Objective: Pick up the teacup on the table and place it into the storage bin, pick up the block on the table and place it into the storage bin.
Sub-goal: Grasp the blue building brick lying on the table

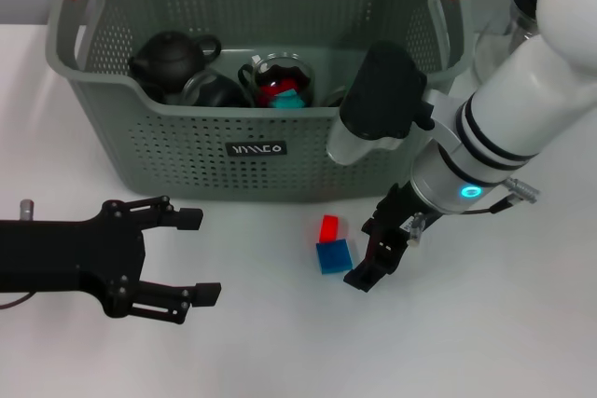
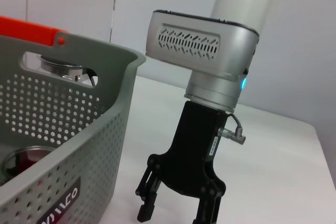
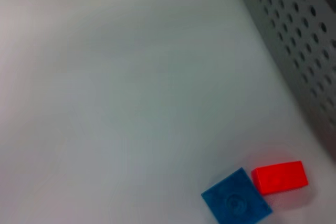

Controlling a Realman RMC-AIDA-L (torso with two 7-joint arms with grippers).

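The grey-green storage bin (image 1: 187, 142) stands at the back of the white table, and its perforated wall also shows in the left wrist view (image 2: 63, 129) and the right wrist view (image 3: 294, 35). Inside it a glass teacup (image 1: 280, 81) holds red and teal pieces. A red block (image 1: 328, 227) and a blue block (image 1: 334, 255) lie touching on the table in front of the bin, both visible to the right wrist camera as red block (image 3: 280, 176) and blue block (image 3: 237, 199). My right gripper (image 1: 381, 253) hangs open just right of the blocks, empty; from the left wrist it appears as right gripper (image 2: 176, 213). My left gripper (image 1: 196, 256) rests open at front left.
A black teapot (image 1: 168, 58) and other glassware sit in the bin beside the teacup. A glass vessel (image 1: 518, 11) stands at the back right, behind my right arm. Bare table (image 1: 280, 351) spreads in front of the blocks.
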